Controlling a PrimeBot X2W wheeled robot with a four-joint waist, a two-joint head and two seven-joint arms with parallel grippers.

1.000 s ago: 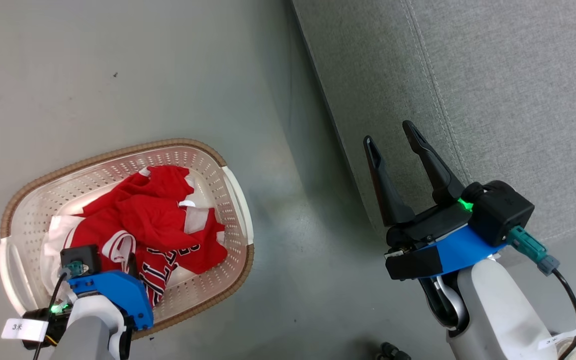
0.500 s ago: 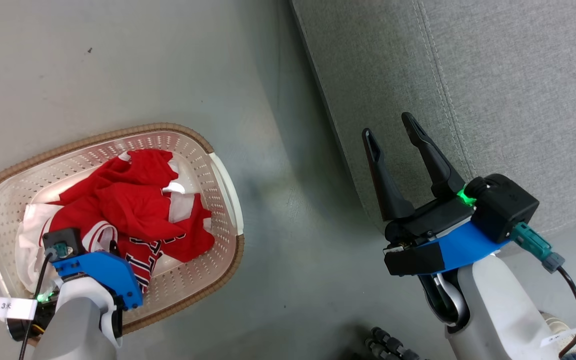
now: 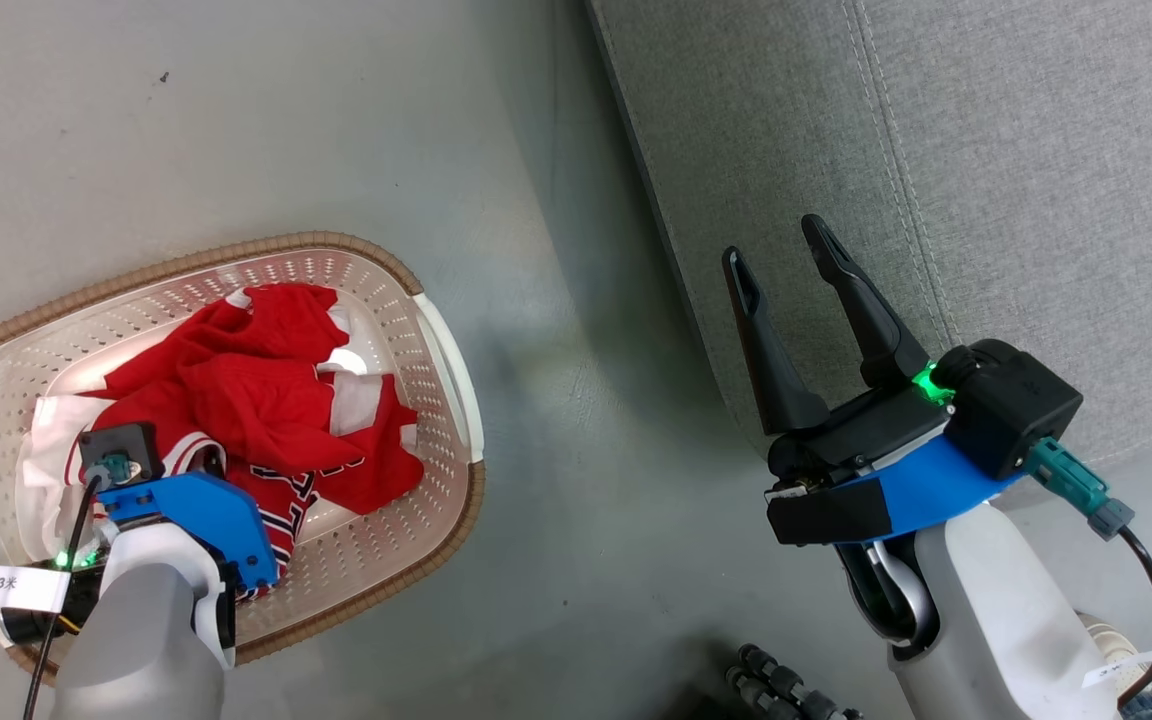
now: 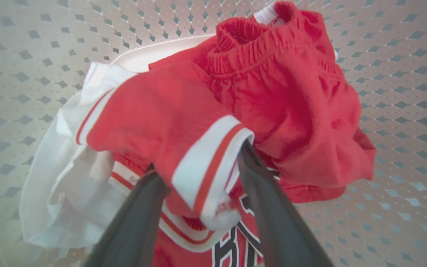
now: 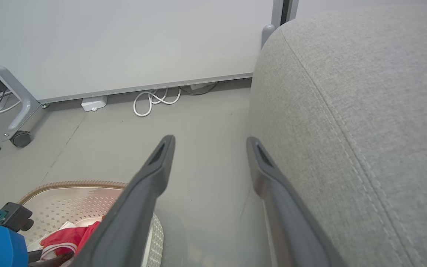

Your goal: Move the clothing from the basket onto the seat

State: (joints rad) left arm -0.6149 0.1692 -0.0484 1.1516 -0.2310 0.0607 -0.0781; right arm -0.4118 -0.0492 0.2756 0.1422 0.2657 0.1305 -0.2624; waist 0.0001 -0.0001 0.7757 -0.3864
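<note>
Since a second ago the whole head view has slid, so the camera moved. The seat (image 3: 986, 200), the basket (image 3: 236, 245) and the clothing (image 3: 256, 400) lie as they did before. The right end effector (image 3: 776, 240) is still wide apart with nothing in it.

The seat's edge runs from the top middle down to the lower right. The basket is an oval, and its long way goes from lower left to upper right on the floor (image 3: 236, 120). The red pile lies in the basket the same way.

The seat is grey, rough cloth with a stitched line and a round edge. The basket is pale plastic full of little holes, with a brown twisty rim. The clothing is soft, thin and crumpled, with white stripes and black-and-white letters.

The left end effector (image 4: 202, 163) is down in the basket. Its two dark fingers stand apart, one on each side of a striped fold, with their tips hidden under the cloth.
</note>
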